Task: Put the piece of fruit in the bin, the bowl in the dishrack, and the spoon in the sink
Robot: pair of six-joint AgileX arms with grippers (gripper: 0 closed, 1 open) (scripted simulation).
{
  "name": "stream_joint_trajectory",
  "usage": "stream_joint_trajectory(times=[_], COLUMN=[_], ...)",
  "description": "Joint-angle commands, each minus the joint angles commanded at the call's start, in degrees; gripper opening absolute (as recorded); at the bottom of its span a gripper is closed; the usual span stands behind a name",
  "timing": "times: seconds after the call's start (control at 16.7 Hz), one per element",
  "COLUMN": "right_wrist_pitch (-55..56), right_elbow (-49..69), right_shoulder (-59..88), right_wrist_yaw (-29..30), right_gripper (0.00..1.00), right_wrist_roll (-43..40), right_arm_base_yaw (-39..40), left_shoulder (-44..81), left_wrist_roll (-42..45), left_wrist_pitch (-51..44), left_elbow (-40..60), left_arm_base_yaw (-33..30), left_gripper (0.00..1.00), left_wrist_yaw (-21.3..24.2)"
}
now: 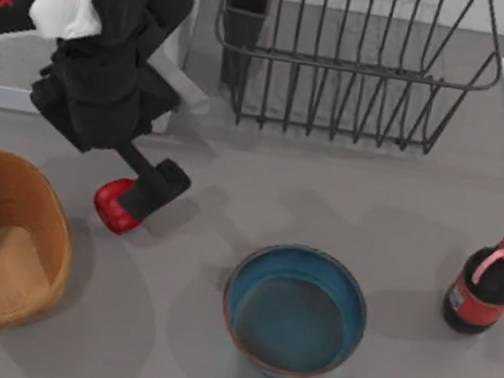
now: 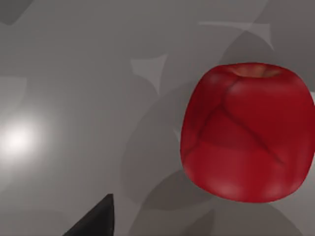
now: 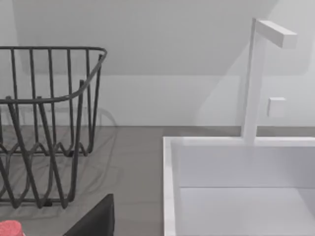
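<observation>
Nearest, at the left, the bin (image 1: pixel 0 241) sits empty. Just right of it, the left claw (image 1: pixel 126 209) is down at the apple (image 1: pixel 113 204) on the worktop (image 1: pixel 232 195); whether it is clenched I cannot tell. Right again, the bowl (image 1: pixel 294 311) is still outside the dishrack (image 1: pixel 349 61). 0 of 3 items look done.

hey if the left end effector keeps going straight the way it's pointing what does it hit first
Most likely the apple. The left end effector points down and left at it, right beside it. Whether they already touch is unclear.
</observation>
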Motion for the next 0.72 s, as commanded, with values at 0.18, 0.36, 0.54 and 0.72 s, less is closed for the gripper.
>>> stream_joint_trajectory(times=[0.18, 0.36, 0.54, 0.72], right_wrist_pitch=[0.0, 0.0, 0.0, 0.0], right_elbow=[0.0, 0.0, 0.0, 0.0], right_shoulder=[0.0, 0.0, 0.0, 0.0], right_wrist_yaw=[0.0, 0.0, 0.0, 0.0], right_gripper=[1.0, 1.0, 1.0, 1.0], right_wrist_roll=[0.0, 0.0, 0.0, 0.0], right_arm_base_yaw=[0.0, 0.0, 0.0, 0.0], left_shoulder=[1.8, 1.6, 2.8, 5.3], left_wrist_roll=[0.3, 0.3, 0.5, 0.6], left_wrist_pitch=[-1.0, -0.8, 1.5, 7.5], left_elbow=[1.4, 1.2, -0.3, -3.3], left_arm_base_yaw=[-0.4, -0.1, -0.2, -0.2], left_gripper=[1.0, 1.0, 1.0, 1.0], left_wrist_yaw=[-0.1, 0.0, 0.0, 0.0])
